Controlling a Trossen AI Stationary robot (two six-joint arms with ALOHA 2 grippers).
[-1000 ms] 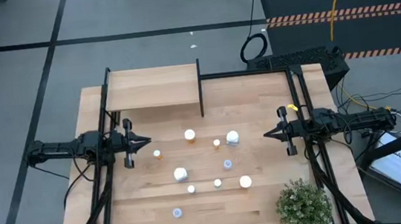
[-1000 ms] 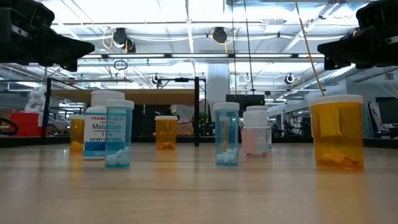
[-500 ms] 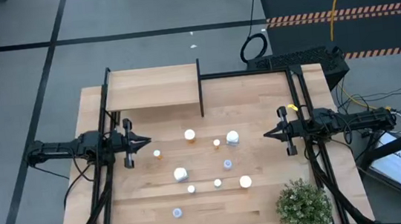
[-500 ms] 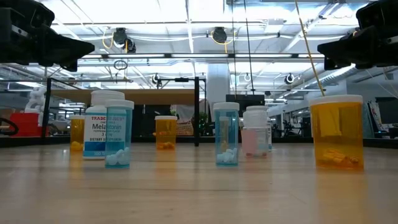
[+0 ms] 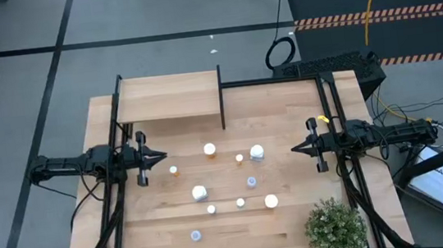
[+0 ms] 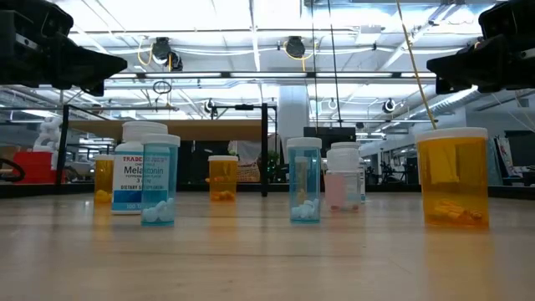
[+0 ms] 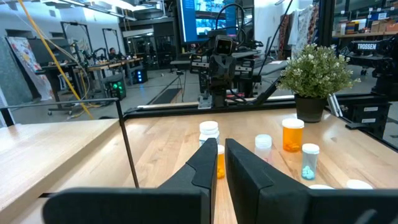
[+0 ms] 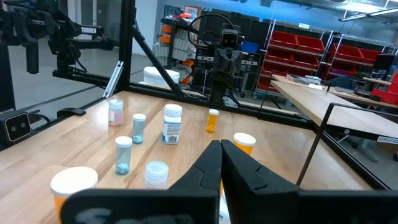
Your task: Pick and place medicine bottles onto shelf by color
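Observation:
Several medicine bottles stand upright on their bases in the middle of the table. Among them are an orange one (image 5: 209, 149), a white one (image 5: 257, 152), a bluish one (image 5: 251, 182) and a large orange one (image 6: 451, 177) near the front. The shelf (image 5: 167, 97), a raised wood board with a black upright panel (image 5: 221, 99), stands at the far left with nothing on it. My left gripper (image 5: 161, 156) hovers shut at the table's left, pointing level toward the bottles. My right gripper (image 5: 295, 148) hovers shut at the right, facing it. Neither touches anything.
A green potted plant (image 5: 334, 226) stands at the near right corner. Black frame bars (image 5: 115, 127) run along both sides of the table and behind the shelf. Bare tabletop (image 5: 158, 230) lies at the near left.

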